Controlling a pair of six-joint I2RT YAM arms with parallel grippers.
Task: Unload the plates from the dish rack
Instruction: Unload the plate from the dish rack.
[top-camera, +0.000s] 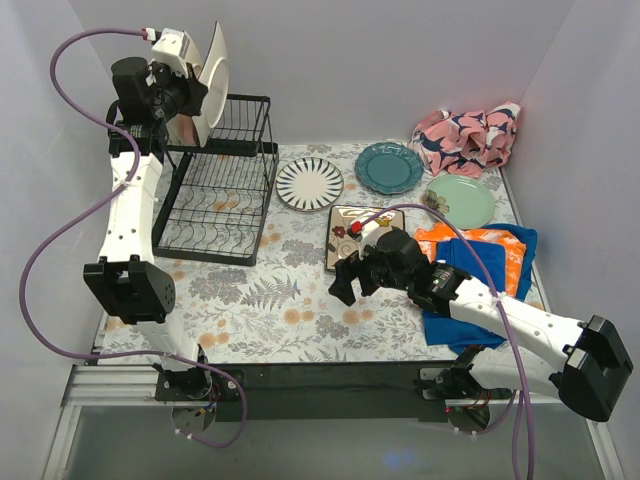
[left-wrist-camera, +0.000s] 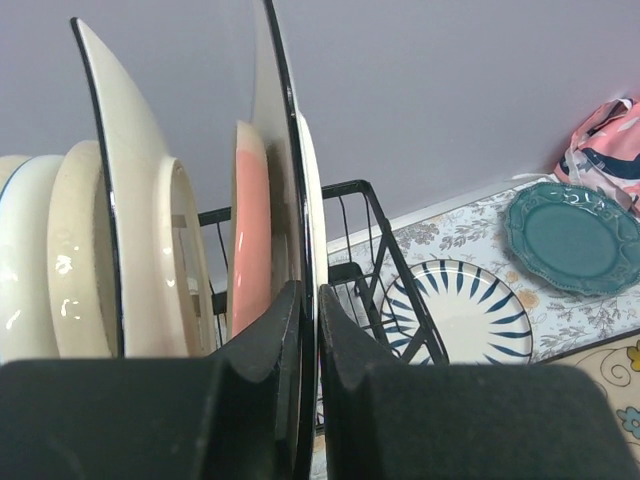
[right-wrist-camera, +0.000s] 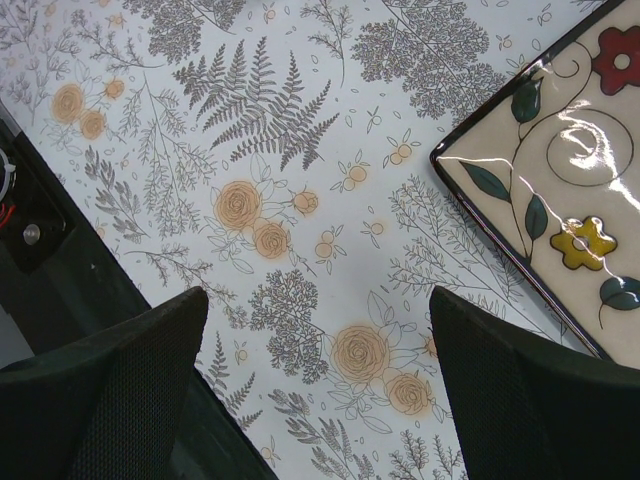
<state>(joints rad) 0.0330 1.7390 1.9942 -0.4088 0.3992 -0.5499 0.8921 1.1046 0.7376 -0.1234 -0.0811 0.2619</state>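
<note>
High above the black wire dish rack (top-camera: 225, 190) at the far left, my left gripper (top-camera: 195, 95) is shut on the rim of a cream plate with a black edge (top-camera: 215, 65). In the left wrist view the jaws (left-wrist-camera: 308, 290) pinch that thin rim (left-wrist-camera: 288, 150). Beside it stand a pink-faced plate (left-wrist-camera: 250, 230) and more cream plates (left-wrist-camera: 125, 200). A black-striped plate (top-camera: 309, 184), a teal one (top-camera: 389, 167), a pale green one (top-camera: 459, 202) and a square flowered one (top-camera: 352, 235) lie on the table. My right gripper (top-camera: 348, 280) hangs open over the floral mat beside the square plate (right-wrist-camera: 560, 180), holding nothing.
A pink patterned cloth (top-camera: 468, 138) is bunched at the back right. An orange and blue cloth (top-camera: 485, 265) lies under my right arm. Grey walls close in at the back and both sides. The rack's tall frame (left-wrist-camera: 380, 230) stands just under the lifted plate.
</note>
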